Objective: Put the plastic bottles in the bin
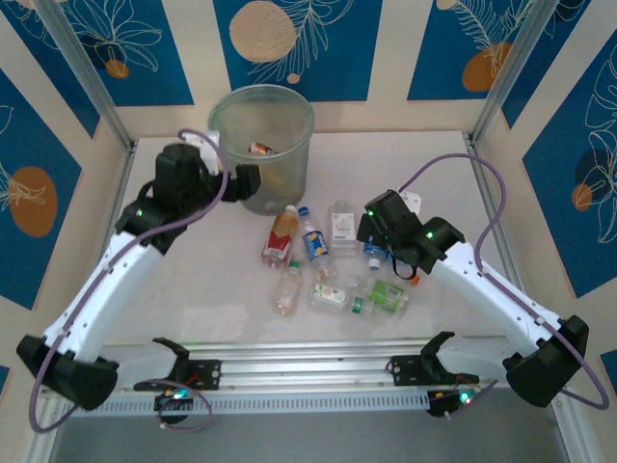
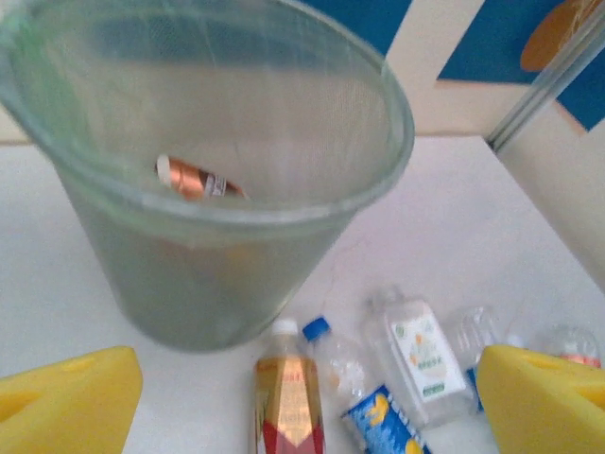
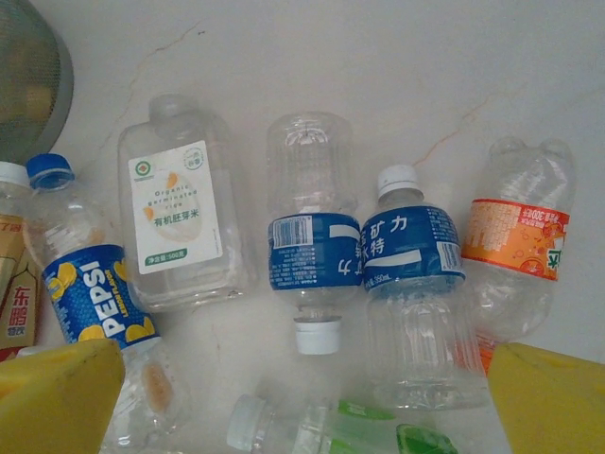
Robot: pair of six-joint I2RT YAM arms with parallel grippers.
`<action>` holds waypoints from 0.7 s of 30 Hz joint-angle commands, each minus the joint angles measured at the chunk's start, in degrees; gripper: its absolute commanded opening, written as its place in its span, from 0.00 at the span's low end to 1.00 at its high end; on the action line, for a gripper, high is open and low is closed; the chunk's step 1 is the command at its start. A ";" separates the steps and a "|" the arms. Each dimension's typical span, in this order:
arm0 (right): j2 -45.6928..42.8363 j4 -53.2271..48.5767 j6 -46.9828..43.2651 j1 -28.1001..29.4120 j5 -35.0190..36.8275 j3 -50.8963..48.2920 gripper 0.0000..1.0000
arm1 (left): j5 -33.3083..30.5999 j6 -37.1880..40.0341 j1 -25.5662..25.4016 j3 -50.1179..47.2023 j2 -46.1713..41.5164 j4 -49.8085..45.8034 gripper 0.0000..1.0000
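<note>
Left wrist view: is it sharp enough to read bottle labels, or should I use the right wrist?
Left wrist: soft all over, bin rim smeared, labels unreadable. Right wrist: crisp, Pepsi bottle label legible. Top external: even light, slightly soft, no strong glare.

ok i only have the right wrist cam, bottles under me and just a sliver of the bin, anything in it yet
observer: yes, one orange-labelled bottle lies inside the bin.
operator: and where's the left arm
observer: the left gripper is close against the bin's left side, jaws wide open, holding nothing.
operator: any bottle off my left edge
observer: a clear bottle lies just on the near side of the red-labelled one.
</note>
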 commanded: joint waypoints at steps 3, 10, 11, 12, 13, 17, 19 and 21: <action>0.58 -0.57 0.58 0.27 1.83 1.51 0.99 | -5.56 -2.72 -6.70 -9.75 -5.18 -1.87 0.91; 0.83 -1.07 1.44 0.02 3.65 2.06 0.99 | -12.72 -10.44 -19.26 -17.35 -4.12 -5.65 0.91; 0.84 -1.25 1.66 -0.06 3.84 2.06 0.99 | -12.70 -11.40 -19.98 -18.05 -3.24 -6.24 0.91; 1.00 -1.51 1.90 -0.08 3.97 2.14 0.99 | -12.42 -12.14 -20.71 -18.86 -2.31 -6.39 0.91; 1.10 -1.69 1.96 -0.12 4.03 2.17 0.99 | -12.31 -12.68 -21.25 -19.64 -1.60 -6.24 0.91; 1.76 -3.04 2.44 -0.16 4.71 2.45 0.99 | -9.62 -13.57 -23.60 -22.42 1.86 -3.33 0.86; 1.98 -3.64 2.84 -0.12 4.98 2.50 0.99 | -8.58 -13.41 -24.55 -22.50 4.65 -3.10 0.83; 1.97 -3.80 3.19 -0.18 5.12 2.37 0.99 | -8.20 -12.91 -25.22 -22.23 7.15 -3.32 0.80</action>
